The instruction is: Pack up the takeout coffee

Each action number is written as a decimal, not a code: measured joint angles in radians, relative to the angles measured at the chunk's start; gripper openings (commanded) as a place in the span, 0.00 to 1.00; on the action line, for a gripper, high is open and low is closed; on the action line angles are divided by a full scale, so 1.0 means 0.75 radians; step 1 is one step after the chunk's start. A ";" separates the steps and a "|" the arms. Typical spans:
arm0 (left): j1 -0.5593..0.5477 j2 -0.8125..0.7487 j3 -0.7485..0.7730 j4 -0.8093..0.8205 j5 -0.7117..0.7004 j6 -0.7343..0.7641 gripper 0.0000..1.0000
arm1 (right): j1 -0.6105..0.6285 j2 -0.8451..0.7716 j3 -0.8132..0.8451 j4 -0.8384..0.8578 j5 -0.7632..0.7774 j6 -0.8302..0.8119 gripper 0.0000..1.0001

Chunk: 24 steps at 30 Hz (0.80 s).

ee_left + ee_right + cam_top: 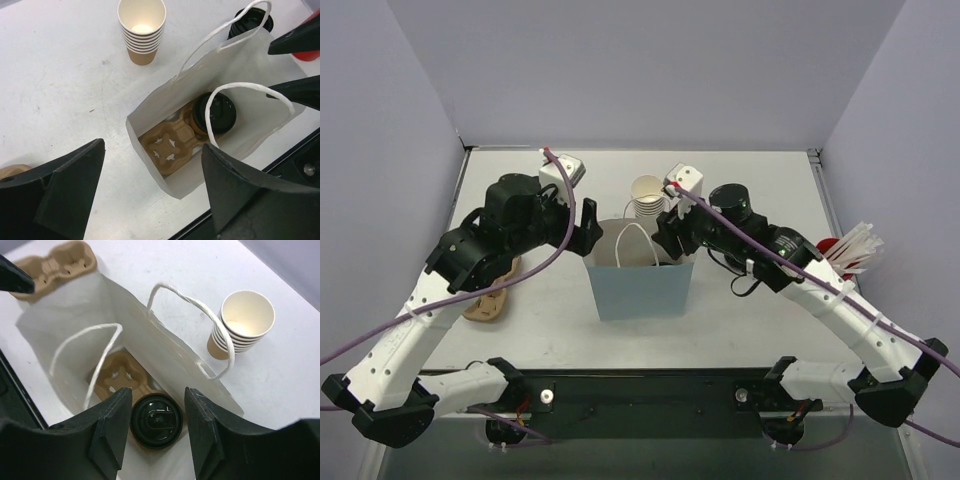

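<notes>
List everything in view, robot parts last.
Paper bag: one, blue outside, white inside, table centre.
Takeout coffee: one, black lid showing, inside the bag, in the carrier.
Cup carrier: one, brown cardboard, at the bag's bottom.
Spare carrier: one, brown, on the table left of the bag.
Lidless cups: one stack, tan, behind the bag.
White sticks: a bunch, table's right.
Table: one, white.
Left gripper: black, open, by the bag's left end.
Right gripper: black, open, above the bag.

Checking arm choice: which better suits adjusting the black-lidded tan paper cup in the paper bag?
Right. The right gripper hangs directly over the cup, jaws open; the left gripper is over the brown cardboard carrier.
</notes>
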 measured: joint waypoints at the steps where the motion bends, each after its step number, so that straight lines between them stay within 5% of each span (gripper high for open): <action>1: 0.000 -0.010 0.000 0.001 -0.003 -0.008 0.96 | 0.000 -0.021 0.002 0.008 -0.007 0.021 0.48; 7: 0.000 -0.074 0.001 0.018 -0.019 -0.053 0.97 | 0.000 -0.111 0.103 0.032 -0.041 0.173 0.49; 12: 0.000 -0.129 0.001 0.036 -0.052 -0.134 0.97 | -0.017 -0.093 0.272 0.001 0.040 0.282 0.61; 24: 0.000 -0.217 0.094 -0.020 -0.137 -0.243 0.97 | -0.258 0.022 0.423 -0.204 0.774 0.389 0.60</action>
